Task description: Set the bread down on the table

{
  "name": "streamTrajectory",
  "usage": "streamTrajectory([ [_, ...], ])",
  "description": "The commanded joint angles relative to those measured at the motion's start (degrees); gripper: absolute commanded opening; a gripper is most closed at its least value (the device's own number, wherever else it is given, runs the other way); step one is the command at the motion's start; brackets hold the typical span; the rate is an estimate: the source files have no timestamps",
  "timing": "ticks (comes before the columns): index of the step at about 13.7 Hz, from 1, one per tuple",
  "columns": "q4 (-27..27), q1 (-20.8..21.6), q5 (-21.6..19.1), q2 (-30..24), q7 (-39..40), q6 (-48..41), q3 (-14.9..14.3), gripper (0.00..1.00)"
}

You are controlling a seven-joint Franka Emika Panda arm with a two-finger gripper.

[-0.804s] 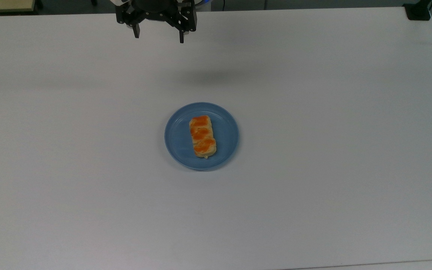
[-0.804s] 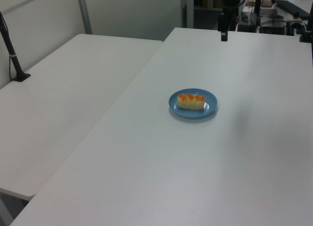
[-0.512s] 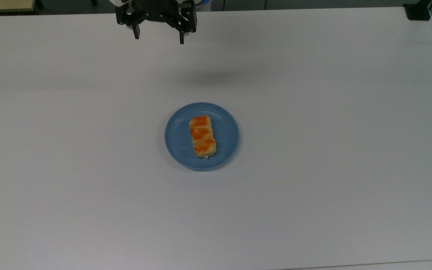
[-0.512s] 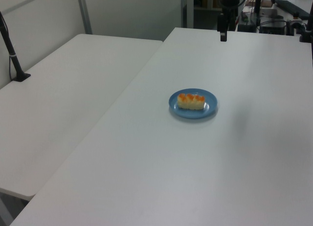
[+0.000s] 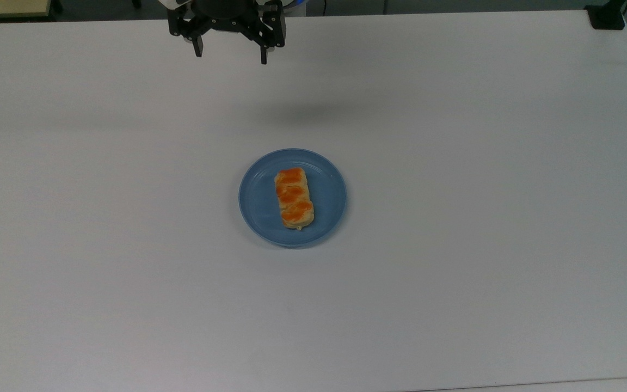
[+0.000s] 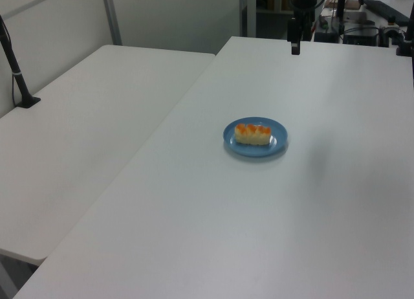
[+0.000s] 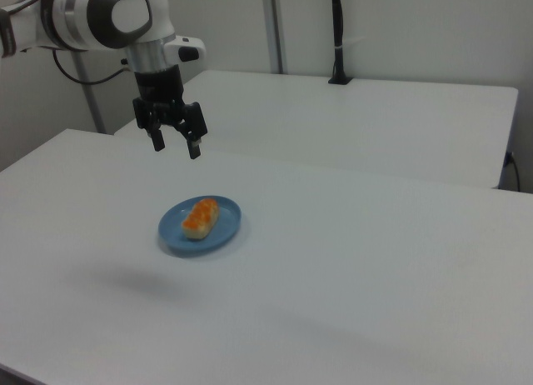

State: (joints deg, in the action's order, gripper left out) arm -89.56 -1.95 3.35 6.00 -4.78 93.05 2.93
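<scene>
Basically nothing has moved: gripper (image 5: 231,57) still hangs released and empty, bread (image 5: 294,197) well below it on the blue plate (image 5: 327,185), not yet on the table (image 5: 482,163); approach pending.

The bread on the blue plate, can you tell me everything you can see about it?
The small oblong pale-tan bread has three glossy orange patches in a row along its top and lighter, cream-coloured sides. It looks soft and baked, and whole. It lies flat, near the middle of the round blue plate, its long side running up and down in the top view. Only the plate touches it. The black two-finger gripper hangs open, well away from it above the white table.
</scene>
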Motion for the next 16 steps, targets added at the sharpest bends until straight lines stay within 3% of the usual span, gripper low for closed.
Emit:
streamTrajectory([
  [1, -1.14, 0.72, -0.72, 2.16, 0.74, 5.20, -0.12, 1.00],
  [5, -1.05, 2.12, -0.63, 7.78, 0.74, 11.96, 0.06, 1.00],
  [11, -0.97, 5.38, 0.94, 20.43, -0.05, 22.15, 0.05, 1.00],
  [16, -0.97, 6.17, 1.92, 23.71, -0.14, 25.25, 0.06, 1.00],
])
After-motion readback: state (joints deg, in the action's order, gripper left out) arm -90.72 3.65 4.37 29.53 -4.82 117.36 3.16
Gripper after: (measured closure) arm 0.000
